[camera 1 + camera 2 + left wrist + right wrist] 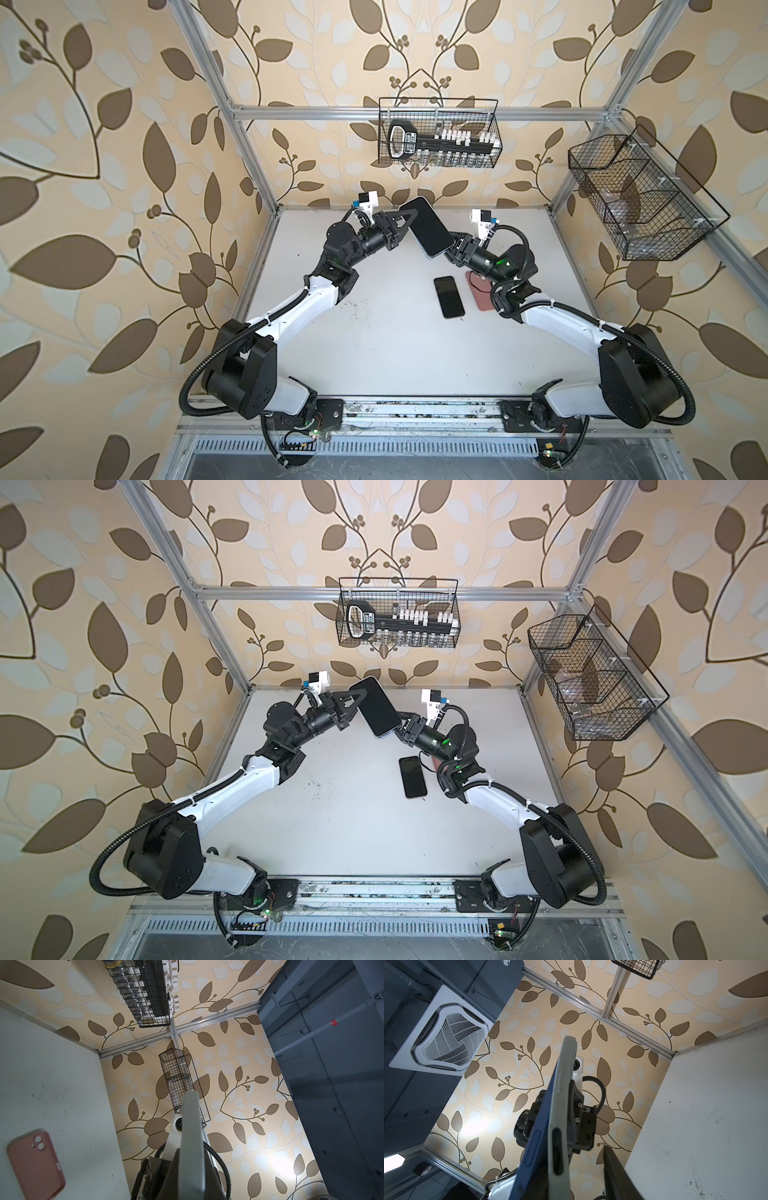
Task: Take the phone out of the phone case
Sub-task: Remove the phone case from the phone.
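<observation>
Left gripper (409, 224) clamps the phone (428, 227), in its case (560, 1109), raised above the table (374, 353). Right gripper (451, 246) straddles its lower end, seemingly part-open, one finger (614, 1172) clear of the case.

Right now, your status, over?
Left jaws shut on phone, aloft, grey case on. Right jaws open at its near end. Spare phone, pink case on table.

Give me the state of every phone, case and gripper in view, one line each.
Cased phone: held aloft, tilted, in its grey case.
Left gripper: jaws shut on the cased phone.
Right gripper: jaws open, straddling the cased phone's end.
Black phone: bare, flat on the table, screen dark.
Pink case: empty, flat on the table.
</observation>
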Tool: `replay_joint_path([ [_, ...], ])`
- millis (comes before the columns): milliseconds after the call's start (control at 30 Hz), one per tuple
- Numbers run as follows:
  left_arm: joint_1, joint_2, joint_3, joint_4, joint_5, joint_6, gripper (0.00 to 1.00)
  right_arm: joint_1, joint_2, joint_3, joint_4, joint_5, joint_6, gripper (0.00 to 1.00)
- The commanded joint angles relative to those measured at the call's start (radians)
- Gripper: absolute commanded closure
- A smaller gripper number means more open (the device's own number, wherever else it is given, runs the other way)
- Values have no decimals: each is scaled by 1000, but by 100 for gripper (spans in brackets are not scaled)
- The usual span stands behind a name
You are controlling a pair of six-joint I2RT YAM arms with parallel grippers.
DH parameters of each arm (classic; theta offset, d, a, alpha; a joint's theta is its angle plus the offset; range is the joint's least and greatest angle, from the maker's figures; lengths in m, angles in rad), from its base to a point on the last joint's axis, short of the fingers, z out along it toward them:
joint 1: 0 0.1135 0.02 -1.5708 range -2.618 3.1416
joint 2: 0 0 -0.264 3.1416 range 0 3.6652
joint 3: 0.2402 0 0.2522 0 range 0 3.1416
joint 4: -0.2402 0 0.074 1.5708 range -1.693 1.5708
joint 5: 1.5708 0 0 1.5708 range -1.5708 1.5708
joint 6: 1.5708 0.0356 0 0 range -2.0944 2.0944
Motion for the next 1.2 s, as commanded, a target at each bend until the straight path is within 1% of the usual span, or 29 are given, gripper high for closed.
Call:
replay_joint_path([
  [0,-8,12,15,27,-57,54,100,18,-8,0,111,-19,27,67],
  [67,-8,13,11,29,-54,56,100,20,-5,1,120,-16,35,69],
  [167,-7,13,-2,21,-58,68,100,20,4,0,134,-12,55,76],
  [200,-8,41,-4,12,-58,76,100,20,7,-2,135,-8,63,78],
  [300,-8,50,-8,-15,-53,96,100,21,17,-8,153,6,87,82],
  [333,-8,55,-10,-17,-51,99,99,22,18,-9,161,10,94,84],
  [433,-8,66,-11,-26,-45,106,90,22,21,-15,164,18,102,85],
  [533,-8,74,-14,-24,-45,108,79,20,25,-20,165,21,117,89],
  [600,-8,78,-14,-27,-43,110,74,17,25,-26,165,29,128,95],
  [700,-8,80,-12,-30,-41,113,65,12,22,-31,165,34,134,97],
  [867,-8,77,-13,-39,-43,118,60,6,26,-37,176,38,153,97],
  [1100,-8,66,-5,-66,-45,134,55,-2,61,-49,254,47,223,99],
  [1167,-8,60,-1,-79,-46,143,50,-2,69,-52,275,48,238,99],
])
